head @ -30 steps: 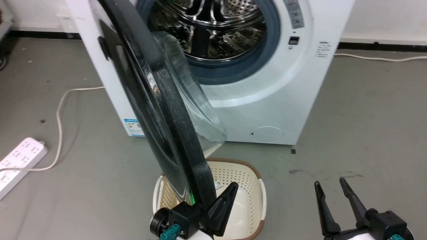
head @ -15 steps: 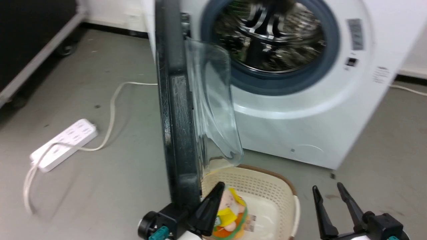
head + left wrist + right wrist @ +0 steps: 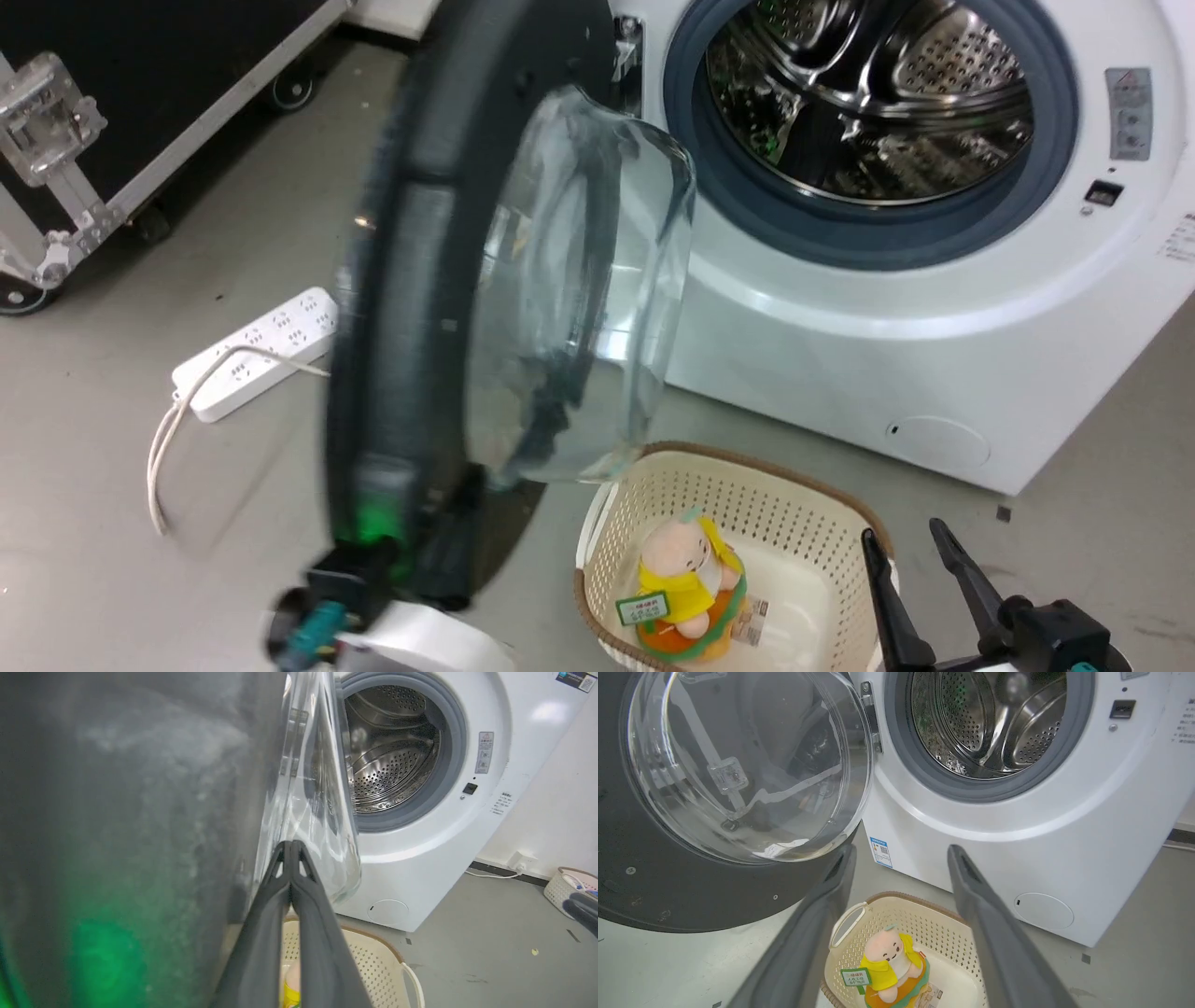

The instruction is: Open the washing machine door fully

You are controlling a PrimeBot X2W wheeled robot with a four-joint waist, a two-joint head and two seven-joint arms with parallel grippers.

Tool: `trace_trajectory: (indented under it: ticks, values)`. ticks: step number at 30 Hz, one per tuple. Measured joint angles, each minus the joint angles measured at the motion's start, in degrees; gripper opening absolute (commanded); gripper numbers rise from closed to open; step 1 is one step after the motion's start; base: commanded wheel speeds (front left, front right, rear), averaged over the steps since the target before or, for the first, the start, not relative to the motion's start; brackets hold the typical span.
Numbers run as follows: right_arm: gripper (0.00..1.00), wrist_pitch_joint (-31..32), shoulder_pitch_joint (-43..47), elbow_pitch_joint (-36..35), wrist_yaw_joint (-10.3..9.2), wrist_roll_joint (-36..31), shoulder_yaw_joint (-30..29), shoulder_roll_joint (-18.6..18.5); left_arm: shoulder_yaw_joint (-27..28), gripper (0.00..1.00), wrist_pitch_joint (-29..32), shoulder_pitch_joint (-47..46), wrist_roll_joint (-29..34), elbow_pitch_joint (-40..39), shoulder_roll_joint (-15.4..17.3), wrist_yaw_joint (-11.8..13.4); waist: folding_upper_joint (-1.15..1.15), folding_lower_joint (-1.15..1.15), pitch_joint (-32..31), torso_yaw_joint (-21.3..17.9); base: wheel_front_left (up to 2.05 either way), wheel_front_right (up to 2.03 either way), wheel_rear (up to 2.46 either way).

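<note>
Currently my left gripper (image 3: 290,845) is pressed together, empty, just beside the inner face of the door (image 3: 691,896); my right gripper (image 3: 901,851) is spread, empty, right of the door.

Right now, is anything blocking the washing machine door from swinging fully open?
Nothing visible is: the power strip lies flat on the floor beyond the washing machine door, the basket on its glass side.
</note>
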Motion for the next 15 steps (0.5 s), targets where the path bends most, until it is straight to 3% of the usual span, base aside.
trace_trajectory:
  ticks: [8,15]
  values:
    - [1.0,0.0,-1.4,0.1,0.01,-1.0,0.4,-0.9,8.8,0.0,-0.8,-3.3,-3.9,2.1,3.7,1.7,0.0,0.0,4.2,-0.1,0.0,0.0,0.0]
    - [1.0,0.0,-3.5,0.2,0.0,-1.7,0.4,-2.2,16.6,0.0,-1.6,-8.0,-6.8,7.1,8.7,1.6,0.0,0.01,8.6,-0.8,0.0,0.0,0.0]
